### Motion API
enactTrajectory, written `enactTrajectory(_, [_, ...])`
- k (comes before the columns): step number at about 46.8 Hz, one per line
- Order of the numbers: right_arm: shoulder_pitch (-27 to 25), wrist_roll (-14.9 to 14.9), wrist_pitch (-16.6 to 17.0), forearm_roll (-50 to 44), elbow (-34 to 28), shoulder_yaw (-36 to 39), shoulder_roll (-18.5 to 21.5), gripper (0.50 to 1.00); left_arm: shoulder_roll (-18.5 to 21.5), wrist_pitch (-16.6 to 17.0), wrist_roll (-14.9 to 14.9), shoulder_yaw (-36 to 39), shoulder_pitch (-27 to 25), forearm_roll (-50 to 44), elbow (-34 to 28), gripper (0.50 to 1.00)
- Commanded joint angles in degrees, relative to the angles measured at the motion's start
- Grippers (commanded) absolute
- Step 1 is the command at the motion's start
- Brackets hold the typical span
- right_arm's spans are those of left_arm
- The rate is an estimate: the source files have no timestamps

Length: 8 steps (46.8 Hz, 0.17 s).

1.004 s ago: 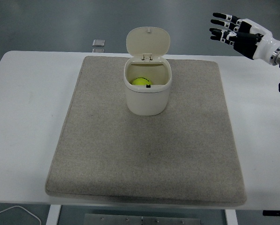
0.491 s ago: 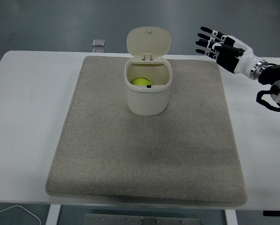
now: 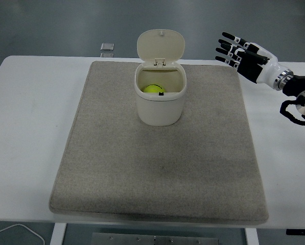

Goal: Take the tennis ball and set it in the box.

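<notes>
From the head view, a cream-coloured box (image 3: 161, 99) stood upright on the far half of a grey-beige mat (image 3: 160, 168), a little left of the mat's centre line. Its hinged lid (image 3: 161, 45) was tipped back and stood open behind the rim. The tennis ball (image 3: 153, 89), yellow-green, lay inside the box, low against the left part of the interior, partly hidden by the front wall. A small dark mark sat on the box's front rim just right of the ball.

The mat covered most of the white table (image 3: 29, 117), with bare table showing on both sides. A small grey square object (image 3: 107, 47) lay on the table's far edge, beyond the mat's far left corner, well apart from the box.

The right hand (image 3: 242, 53) came in from the right edge and hovered above the mat's far right corner, to the right of the box and clear of it. Its fingers (image 3: 227, 44) were stretched out and spread, pointing left, grasping nothing. A thin white cable (image 3: 19, 230) curled at the lower left, below the table's near edge
</notes>
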Motion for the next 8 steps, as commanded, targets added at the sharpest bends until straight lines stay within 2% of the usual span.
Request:
enactTrajectory(1, [0.01, 0.0, 0.08, -0.21, 0.0, -0.07, 0.38, 0.913, 0.0, -0.05, 0.0, 0.0, 0.0, 0.0, 0.0, 0.996])
enactTrajectory(8, [0.27, 0.09, 0.08, -0.3, 0.0, 0.01, 0.65, 0.915, 0.0, 0.04, 0.0, 0.0, 0.0, 0.0, 0.0, 0.996])
